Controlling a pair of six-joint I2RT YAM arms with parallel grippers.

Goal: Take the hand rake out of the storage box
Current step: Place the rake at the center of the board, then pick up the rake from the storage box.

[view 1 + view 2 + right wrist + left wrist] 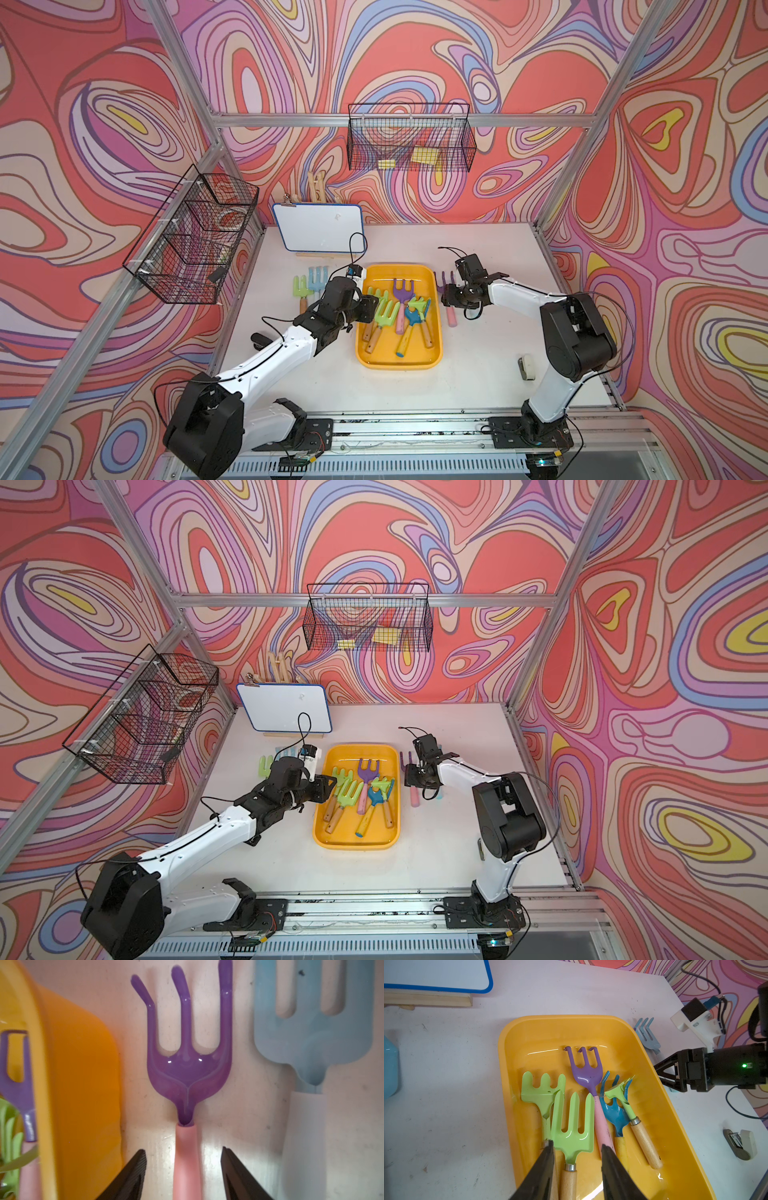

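Note:
The yellow-orange storage box [382, 274] [353, 752] [542, 1030] sits mid-table and holds several hand rakes. My left gripper [376, 309] [577, 1148] reaches in over its left rim. It is open, and its fingers are empty in the air above a green rake [572, 1122] [386, 311]. A purple rake with a pink handle [586, 1070] lies beside that one. Right of the box, a second purple rake [188, 1064] [451, 318] lies on the table. My right gripper [182, 1151] [444, 292] is open on either side of its pink handle, touching nothing.
A light blue rake [311, 1043] lies next to the purple one on the table. A green rake [300, 286] and a blue one [318, 277] lie left of the box. A whiteboard [319, 226] stands behind. Wire baskets [411, 141] [191, 237] hang on the walls. A small stapler-like item [527, 367] lies front right.

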